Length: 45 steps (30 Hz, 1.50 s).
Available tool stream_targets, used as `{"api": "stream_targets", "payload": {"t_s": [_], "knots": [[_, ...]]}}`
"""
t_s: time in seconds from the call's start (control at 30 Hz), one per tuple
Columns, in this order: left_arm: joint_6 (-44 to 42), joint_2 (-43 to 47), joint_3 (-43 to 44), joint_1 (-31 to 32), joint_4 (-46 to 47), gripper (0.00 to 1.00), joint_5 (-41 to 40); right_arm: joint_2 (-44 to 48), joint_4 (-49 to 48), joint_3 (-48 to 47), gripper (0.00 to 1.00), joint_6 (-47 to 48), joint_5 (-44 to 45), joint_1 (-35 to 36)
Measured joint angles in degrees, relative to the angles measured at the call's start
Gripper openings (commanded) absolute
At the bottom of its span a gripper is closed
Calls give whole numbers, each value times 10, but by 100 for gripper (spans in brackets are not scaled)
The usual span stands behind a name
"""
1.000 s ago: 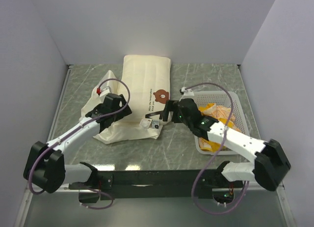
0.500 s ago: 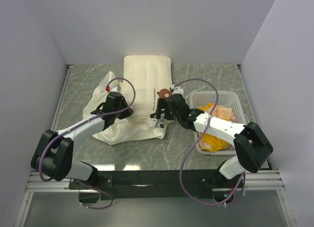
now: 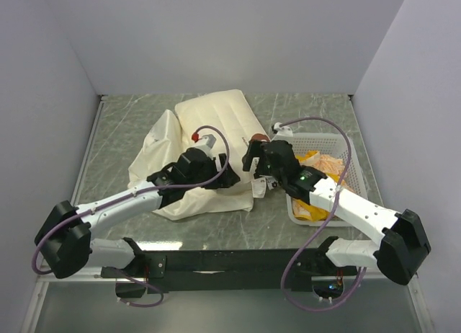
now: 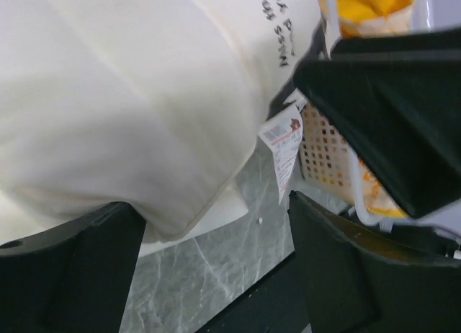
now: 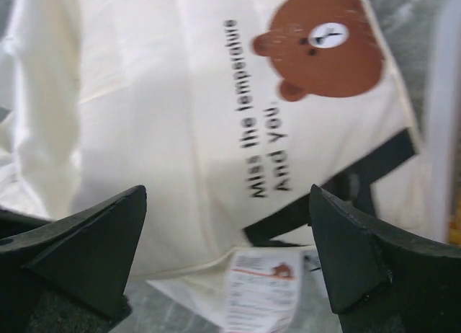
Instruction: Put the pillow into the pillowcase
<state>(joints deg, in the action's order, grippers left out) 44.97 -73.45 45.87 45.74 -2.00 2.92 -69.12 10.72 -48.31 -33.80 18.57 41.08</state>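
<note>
The pillow (image 3: 216, 120) lies tilted mid-table, its near end resting on the limp plain pillowcase (image 3: 155, 156), which spreads to its left. My left gripper (image 3: 227, 180) is open at the pillow's near edge. In the left wrist view the gripper (image 4: 216, 275) straddles the pillow's corner (image 4: 144, 117), with the paper tag (image 4: 283, 142) hanging beside it. My right gripper (image 3: 253, 167) is open at the pillow's near right corner. The right wrist view shows the gripper (image 5: 227, 275) facing the bear print (image 5: 324, 41), black band (image 5: 338, 181) and tag (image 5: 263, 282).
A white plastic basket (image 3: 344, 147) holding yellow and orange items stands right of the pillow, close beside my right arm; it also shows in the left wrist view (image 4: 328, 153). White walls enclose the table on three sides.
The pillow has turned and its near end has shifted right. My left gripper moved right, from the pillowcase to the pillow's near edge. My right gripper has shifted slightly right at the corner.
</note>
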Motion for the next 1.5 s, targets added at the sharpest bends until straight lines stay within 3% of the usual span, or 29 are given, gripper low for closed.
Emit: {"api": "stream_targets", "payload": {"t_s": [0.1, 0.2, 0.4, 0.53, 0.8, 0.83, 0.9, 0.93, 0.97, 1.03, 1.07, 1.13, 1.27, 1.5], "knots": [[43, 26, 0, -1, -33, 99, -49, -7, -18, -5, 100, 2, -14, 21], [96, 78, 2, -28, -94, 99, -125, -42, -20, -23, 100, 7, -19, 47], [163, 143, 9, -184, -191, 100, -261, -165, -15, -134, 100, 44, -30, 87], [182, 119, 7, -239, -232, 99, -315, -255, -12, -220, 100, 72, -15, 113], [210, 1, -26, -269, -235, 99, -345, -409, 45, -339, 100, 112, 44, 177], [212, -21, -28, -273, -232, 97, -342, -424, 52, -348, 99, 115, 54, 183], [213, -62, -31, -280, -220, 69, -339, -452, 68, -366, 91, 120, 77, 190], [216, -79, -31, -283, -214, 40, -336, -461, 74, -372, 84, 122, 87, 191], [216, -95, -31, -287, -208, 25, -333, -466, 81, -376, 56, 122, 97, 191], [213, -112, -32, -297, -200, 1, -326, -467, 92, -376, 28, 122, 117, 189], [212, -113, -32, -301, -198, 1, -324, -462, 96, -374, 11, 118, 125, 187], [207, -109, -31, -316, -192, 1, -313, -444, 94, -358, 0, 110, 126, 176], [203, -82, -30, -364, -189, 1, -285, -366, 103, -302, 0, 88, 107, 141], [180, -9, -10, -516, -205, 1, -274, -190, 150, -207, 0, 79, 99, 76]]}}
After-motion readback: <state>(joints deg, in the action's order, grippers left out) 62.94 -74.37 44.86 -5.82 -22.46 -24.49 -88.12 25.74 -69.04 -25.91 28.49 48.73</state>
